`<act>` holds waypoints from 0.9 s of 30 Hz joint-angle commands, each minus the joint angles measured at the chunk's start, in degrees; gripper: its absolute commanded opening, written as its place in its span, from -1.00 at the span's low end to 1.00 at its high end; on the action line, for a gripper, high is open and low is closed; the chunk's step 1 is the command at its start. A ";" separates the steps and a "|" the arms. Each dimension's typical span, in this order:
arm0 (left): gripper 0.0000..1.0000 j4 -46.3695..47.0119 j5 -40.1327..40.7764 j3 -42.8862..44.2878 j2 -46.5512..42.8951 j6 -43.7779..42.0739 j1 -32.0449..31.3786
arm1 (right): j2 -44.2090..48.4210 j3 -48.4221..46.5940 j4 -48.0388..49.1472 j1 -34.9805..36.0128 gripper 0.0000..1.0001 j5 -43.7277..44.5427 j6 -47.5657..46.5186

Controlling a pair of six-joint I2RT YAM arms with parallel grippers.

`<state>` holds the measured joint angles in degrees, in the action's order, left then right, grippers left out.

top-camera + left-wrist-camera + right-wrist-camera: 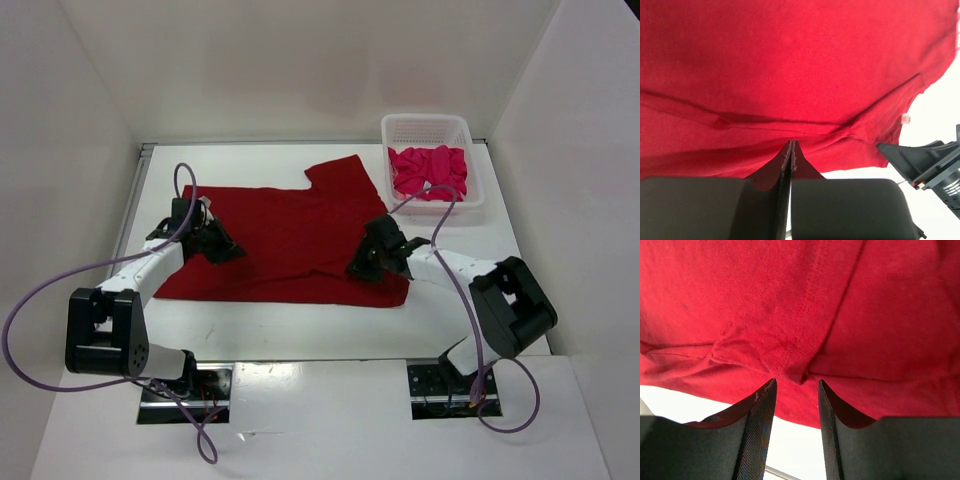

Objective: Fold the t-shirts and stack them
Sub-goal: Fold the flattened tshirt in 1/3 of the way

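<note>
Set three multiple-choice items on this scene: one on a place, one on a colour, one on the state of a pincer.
1. Where does the magenta t-shirt lie?
A. In the white basket
B. Flat at the near edge, between the arm bases
C. Draped over an arm

2. What colour is the t-shirt spread on the table?
A. Pale blue
B. Dark red
C. White

3. How do the jaws of the right pincer stand?
A. Shut tight
B. Apart
C. Out of every view

Answers:
1 A: the top view shows it bunched inside the basket at the far right corner.
2 B: the dark red t-shirt lies spread between the two arms.
3 B: the right wrist view shows a gap between the fingers, with a fold of red cloth at their tips.
</note>
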<state>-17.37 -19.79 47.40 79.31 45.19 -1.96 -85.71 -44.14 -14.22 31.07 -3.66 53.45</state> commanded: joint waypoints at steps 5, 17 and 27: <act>-0.99 0.58 -0.59 -3.10 -0.12 -1.85 0.02 | -4.99 -4.46 4.11 1.36 -0.11 -0.91 -0.80; -0.99 -2.06 0.89 -2.48 -0.65 -4.41 0.02 | -9.03 -7.01 4.12 1.36 -0.50 -0.38 -1.33; -0.99 -2.06 0.37 -1.43 -0.04 -4.41 0.02 | -15.88 -21.75 -0.36 1.36 -0.90 -0.91 -4.14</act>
<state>-19.38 -19.22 44.14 79.33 42.00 -2.02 -98.48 -60.07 -13.17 31.75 -4.82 51.07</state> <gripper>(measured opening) 0.004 0.056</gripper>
